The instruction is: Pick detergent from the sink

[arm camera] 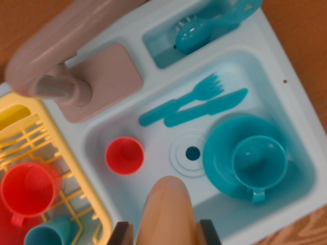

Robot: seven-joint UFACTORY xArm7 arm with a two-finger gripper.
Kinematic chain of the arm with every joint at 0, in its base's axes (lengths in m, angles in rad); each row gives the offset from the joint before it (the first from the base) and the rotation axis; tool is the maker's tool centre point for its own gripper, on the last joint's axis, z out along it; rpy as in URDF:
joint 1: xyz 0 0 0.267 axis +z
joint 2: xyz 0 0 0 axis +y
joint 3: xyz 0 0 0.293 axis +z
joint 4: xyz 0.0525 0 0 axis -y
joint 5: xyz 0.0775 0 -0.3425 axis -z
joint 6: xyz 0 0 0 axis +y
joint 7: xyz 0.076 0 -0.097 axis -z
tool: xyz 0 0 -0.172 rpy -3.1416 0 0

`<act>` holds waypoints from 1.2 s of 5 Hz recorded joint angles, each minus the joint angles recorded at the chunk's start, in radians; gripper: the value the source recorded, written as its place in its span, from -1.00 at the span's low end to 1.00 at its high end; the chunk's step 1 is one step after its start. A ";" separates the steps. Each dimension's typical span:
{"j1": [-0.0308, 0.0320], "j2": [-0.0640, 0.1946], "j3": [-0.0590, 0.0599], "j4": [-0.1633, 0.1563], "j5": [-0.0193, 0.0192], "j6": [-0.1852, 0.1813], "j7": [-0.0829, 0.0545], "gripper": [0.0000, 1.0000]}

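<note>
A peach-coloured detergent bottle (166, 212) is seen between the dark fingers of the gripper (166, 236), just below the sink's drain (192, 153); whether the jaws are clamped on it cannot be told. A straight lift is judged best. The red cup (124, 155), left of the drain, and the teal cup (258, 163) to its right are to be avoided.

Gripper (166, 235) at bottom edge of wrist view; two dark fingertips (210, 232) flank an orange bottle (166, 209); whether they are pressed against its sides cannot be told.
</note>
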 joint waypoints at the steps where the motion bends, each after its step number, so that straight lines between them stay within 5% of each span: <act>1: 0.0000 0.000 0.000 0.000 0.0000 0.000 0.000 1.00; 6: 0.0000 -0.019 0.000 0.056 -0.0026 0.074 0.003 1.00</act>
